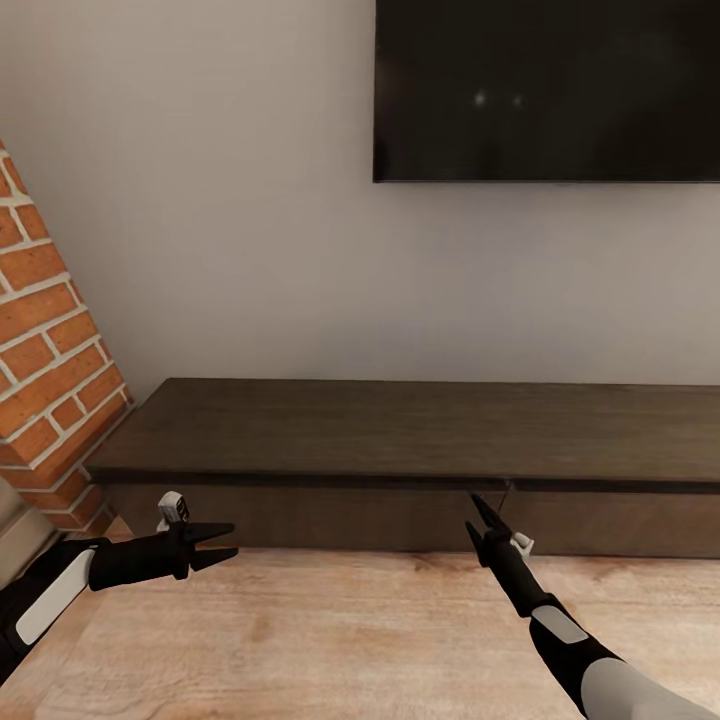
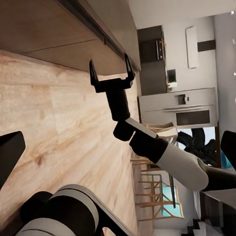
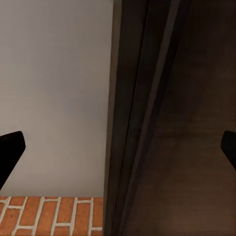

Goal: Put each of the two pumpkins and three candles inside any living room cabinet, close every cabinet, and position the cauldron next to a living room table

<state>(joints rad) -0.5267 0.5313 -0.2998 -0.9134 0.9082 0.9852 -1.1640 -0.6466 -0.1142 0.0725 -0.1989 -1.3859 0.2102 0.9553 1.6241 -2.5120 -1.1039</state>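
Note:
The long dark brown cabinet (image 1: 400, 430) runs along the wall in the head view, its flat drawer fronts all shut. My right gripper (image 1: 477, 508) is open, its tips at the top edge of a drawer front close to the seam between two fronts. The left wrist view shows this right gripper (image 2: 112, 69) with fingers spread, just short of the cabinet (image 2: 59, 29). In the right wrist view the cabinet's edge (image 3: 162, 123) lies between the spread fingertips (image 3: 10, 150). My left gripper (image 1: 222, 543) hangs open over the floor before the cabinet's left end, holding nothing. Pumpkins, candles, cauldron and table are out of view.
A dark TV (image 1: 545, 90) hangs on the grey wall above the cabinet. A slanted brick column (image 1: 50, 380) stands at the cabinet's left end. Pale wood floor (image 1: 350, 630) stretches in front. Kitchen appliances (image 2: 177, 105) and chairs (image 2: 152, 187) show far off.

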